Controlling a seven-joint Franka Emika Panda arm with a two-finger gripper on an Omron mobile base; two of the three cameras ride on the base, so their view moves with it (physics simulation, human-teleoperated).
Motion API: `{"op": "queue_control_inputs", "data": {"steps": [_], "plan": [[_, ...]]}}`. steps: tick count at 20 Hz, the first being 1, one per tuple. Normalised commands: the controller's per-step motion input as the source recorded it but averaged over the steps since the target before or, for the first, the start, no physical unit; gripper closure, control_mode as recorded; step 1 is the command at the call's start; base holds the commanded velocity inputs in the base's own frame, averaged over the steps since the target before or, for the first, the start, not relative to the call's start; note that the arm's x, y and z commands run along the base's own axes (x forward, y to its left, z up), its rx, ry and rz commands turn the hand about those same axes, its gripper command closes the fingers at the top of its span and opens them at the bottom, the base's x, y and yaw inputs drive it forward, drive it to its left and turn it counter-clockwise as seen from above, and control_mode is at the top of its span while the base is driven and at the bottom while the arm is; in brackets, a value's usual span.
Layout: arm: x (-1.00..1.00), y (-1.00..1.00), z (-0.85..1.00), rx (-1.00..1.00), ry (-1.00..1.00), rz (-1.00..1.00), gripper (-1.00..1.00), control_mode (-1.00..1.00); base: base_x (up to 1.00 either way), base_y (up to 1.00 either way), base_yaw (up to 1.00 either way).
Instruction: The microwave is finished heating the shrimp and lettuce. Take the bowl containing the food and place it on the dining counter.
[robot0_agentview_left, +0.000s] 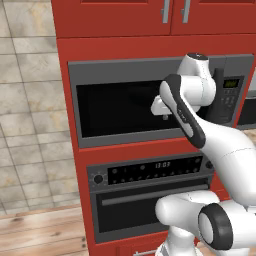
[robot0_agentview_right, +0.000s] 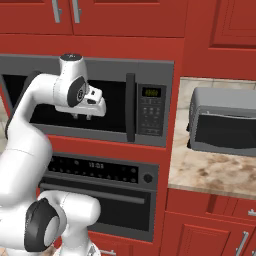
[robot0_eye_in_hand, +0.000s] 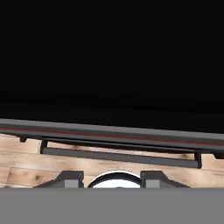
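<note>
Gripper (robot0_agentview_right: 82, 116) just before the microwave (robot0_agentview_right: 150, 70) door's dark glass

- Left base view: behind arm, faces microwave (robot0_agentview_left: 125, 107) from 7 o'clock, near.
- Right base view: from 5 o'clock; both share microwave, oven (robot0_agentview_right: 100, 187).
- Hand view: looks down, very close to door glass.

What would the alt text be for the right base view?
The white arm holds its gripper in front of the closed microwave door, left of the black bar handle. An oven sits below, a smaller grey toaster oven on the counter to the right.
</note>
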Motion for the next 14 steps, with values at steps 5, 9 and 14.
{"op": "queue_control_inputs", "data": {"steps": [5,9,14], "plan": [[-0.45,0.00,-0.01,0.00,-0.07,0.02,-1.00,-1.00,0.00,0.00,0.00],[-0.82,0.00,-0.18,-0.05,-0.25,0.04,-1.00,-1.00,0.00,0.00,0.00],[-0.75,0.00,-0.17,-0.10,-0.33,0.00,-1.00,-1.00,0.00,0.00,0.00]]}}
